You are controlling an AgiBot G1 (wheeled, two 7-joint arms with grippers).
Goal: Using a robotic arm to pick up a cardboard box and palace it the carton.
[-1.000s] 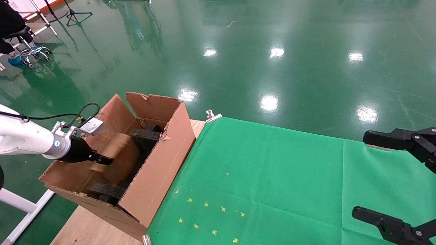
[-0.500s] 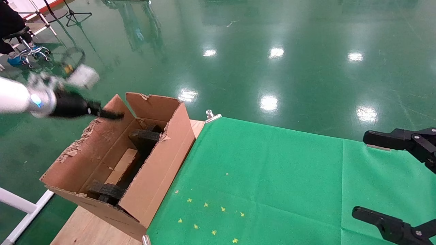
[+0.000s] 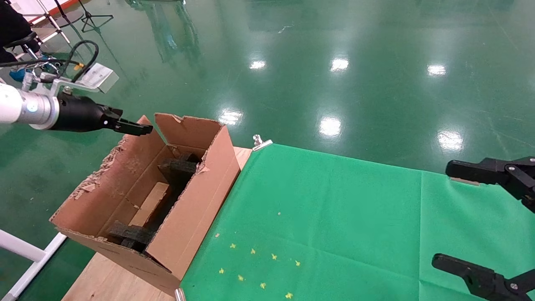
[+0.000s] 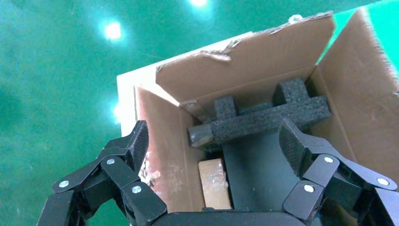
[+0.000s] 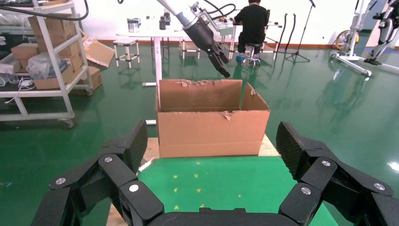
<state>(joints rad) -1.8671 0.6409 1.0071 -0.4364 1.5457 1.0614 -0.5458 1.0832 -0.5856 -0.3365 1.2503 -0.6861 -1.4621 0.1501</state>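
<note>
The carton (image 3: 196, 205) stands open at the table's left end, with black foam blocks (image 3: 179, 167) inside. The cardboard box (image 3: 151, 203), narrow and tape-wrapped, lies on the carton's floor beside the left wall and shows in the left wrist view too (image 4: 214, 181). The robotic arm (image 3: 16, 108) is my left one; its gripper (image 3: 136, 127) hovers open and empty above the carton's far left flap, well above the box. The left wrist view looks down between the spread fingers (image 4: 136, 141) into the carton (image 4: 263, 61). My right gripper (image 3: 459, 217) rests open over the cloth at the right edge.
A green cloth (image 3: 326, 217) covers most of the wooden table (image 3: 104, 280), held by a metal clip (image 3: 261, 142). Small yellow marks (image 3: 259, 267) dot the cloth's front. In the right wrist view, shelving (image 5: 51, 61) and a seated person (image 5: 254, 21) stand beyond the carton (image 5: 211, 132).
The left gripper was down inside the carton a second ago; it has risen out and back to the far left flap, open, and the cardboard box now lies on the carton floor.
</note>
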